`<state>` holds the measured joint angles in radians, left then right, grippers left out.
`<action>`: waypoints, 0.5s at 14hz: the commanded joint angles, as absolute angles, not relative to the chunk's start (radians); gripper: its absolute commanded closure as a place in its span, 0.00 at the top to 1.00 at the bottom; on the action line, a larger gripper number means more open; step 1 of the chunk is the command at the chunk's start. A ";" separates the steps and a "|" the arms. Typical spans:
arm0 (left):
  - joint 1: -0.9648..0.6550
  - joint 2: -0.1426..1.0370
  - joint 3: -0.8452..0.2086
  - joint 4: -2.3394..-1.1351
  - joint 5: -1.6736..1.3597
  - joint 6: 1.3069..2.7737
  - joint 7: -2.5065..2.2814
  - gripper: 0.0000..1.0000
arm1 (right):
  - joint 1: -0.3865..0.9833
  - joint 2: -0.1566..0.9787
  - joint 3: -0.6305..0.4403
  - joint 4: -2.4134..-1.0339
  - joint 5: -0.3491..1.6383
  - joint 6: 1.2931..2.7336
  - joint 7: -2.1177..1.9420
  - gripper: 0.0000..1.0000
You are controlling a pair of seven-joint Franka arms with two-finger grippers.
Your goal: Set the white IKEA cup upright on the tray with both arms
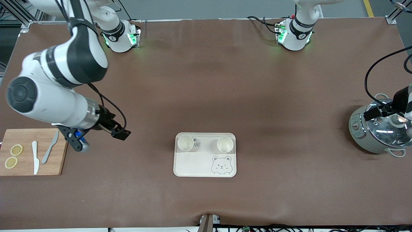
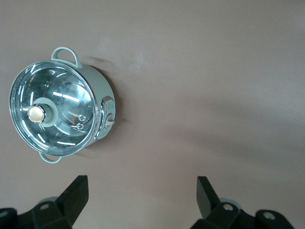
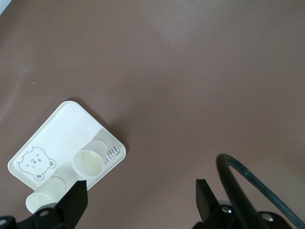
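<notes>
Standing upright on the cream bear-printed tray (image 1: pixel 196 167), both white cups (image 1: pixel 185 142) look placed, so the apart-jawed, empty left tool (image 2: pixel 140 200) and right tool (image 3: pixel 140 202) seemingly have nothing left.

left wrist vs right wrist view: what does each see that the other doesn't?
Only the left wrist view: the cooking pot with its glass lid, sitting on the table below the open left gripper.
Only the right wrist view: the tray with two white cups standing upright on it, seen past the open right gripper, plus a black cable.
Both: the brown table surface and their own gripper's black fingers, spread with nothing between them.
</notes>
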<state>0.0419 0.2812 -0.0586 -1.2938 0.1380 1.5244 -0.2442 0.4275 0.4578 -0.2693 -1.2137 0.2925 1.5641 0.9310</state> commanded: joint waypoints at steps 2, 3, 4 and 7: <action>0.051 0.250 -0.072 -1.301 0.143 1.500 -0.128 1.00 | 0.396 0.372 -0.262 -1.242 0.265 1.468 0.859 1.00; 0.049 0.249 -0.074 -1.301 0.144 1.500 -0.126 1.00 | 0.391 0.338 -0.261 -1.273 0.262 1.460 0.850 1.00; 0.049 0.242 -0.075 -1.301 0.146 1.499 -0.126 1.00 | 0.387 0.296 -0.262 -1.311 0.261 1.466 0.847 1.00; 0.052 0.201 -0.080 -1.302 0.144 1.477 -0.124 1.00 | 0.385 0.207 -0.261 -1.414 0.207 1.470 0.783 1.00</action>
